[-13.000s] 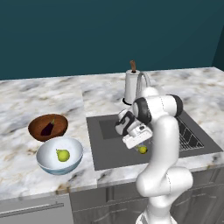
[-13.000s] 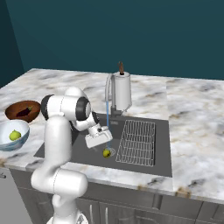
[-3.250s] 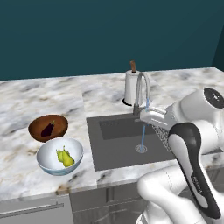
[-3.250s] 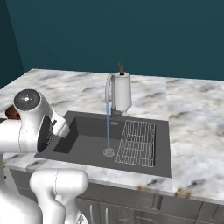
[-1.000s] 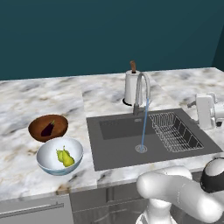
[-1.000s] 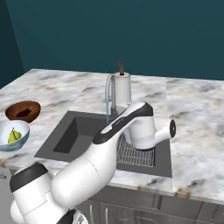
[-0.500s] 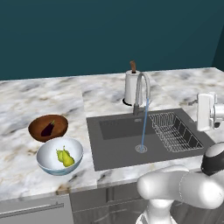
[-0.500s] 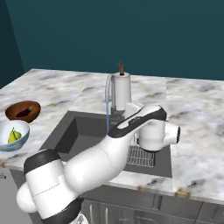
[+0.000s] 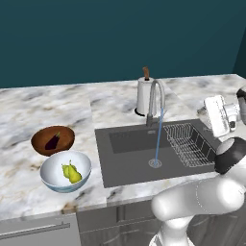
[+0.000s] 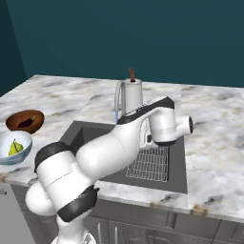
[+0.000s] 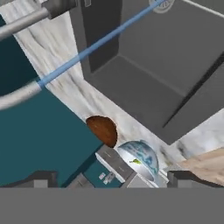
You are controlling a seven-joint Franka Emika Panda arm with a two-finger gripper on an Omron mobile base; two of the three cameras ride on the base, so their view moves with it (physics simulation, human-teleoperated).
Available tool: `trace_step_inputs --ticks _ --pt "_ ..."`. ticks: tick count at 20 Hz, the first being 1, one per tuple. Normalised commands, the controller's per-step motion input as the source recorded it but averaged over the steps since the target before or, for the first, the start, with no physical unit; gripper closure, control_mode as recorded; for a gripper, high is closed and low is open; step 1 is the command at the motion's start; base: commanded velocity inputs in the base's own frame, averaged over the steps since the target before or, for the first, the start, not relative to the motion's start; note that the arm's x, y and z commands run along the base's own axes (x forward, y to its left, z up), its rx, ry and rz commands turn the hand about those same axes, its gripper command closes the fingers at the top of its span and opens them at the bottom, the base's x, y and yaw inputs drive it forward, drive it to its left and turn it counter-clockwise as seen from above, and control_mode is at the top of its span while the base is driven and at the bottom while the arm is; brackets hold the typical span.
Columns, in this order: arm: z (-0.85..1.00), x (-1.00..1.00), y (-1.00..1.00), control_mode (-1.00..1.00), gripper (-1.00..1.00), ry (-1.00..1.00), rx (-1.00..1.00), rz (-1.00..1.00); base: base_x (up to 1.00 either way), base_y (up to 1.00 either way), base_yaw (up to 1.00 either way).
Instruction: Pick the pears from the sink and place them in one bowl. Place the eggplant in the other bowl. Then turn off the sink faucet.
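Hand view: gripper (image 11: 111,181) spread wide, empty, beside running sink faucet (image 11: 33,17).

The arm (image 10: 109,152) is glossy white, built of thick rounded links that swell like smooth tubes, with dark grey to black bands at the joints; one black ring sits at about 7 o'clock on the big lower link. The hand (image 9: 218,115) is a flat white block with a dark round cap at its 3 o'clock side
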Motion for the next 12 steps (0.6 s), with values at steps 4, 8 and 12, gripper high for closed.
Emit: trace_step_inputs --ticks 4,8,12 --pt "-0.02 0.25 0.0 -1.0 -1.0 0.62 0.02 0.0 0.0 0.0 0.0" --pt "0.0 0.05 0.0 -1.0 -1.0 0.47 0.11 -0.04 0.0 0.0 0.0" --pt "-0.09 0.01 0.0 -1.0 -1.0 0.48 0.13 -0.07 0.0 0.0 0.0"
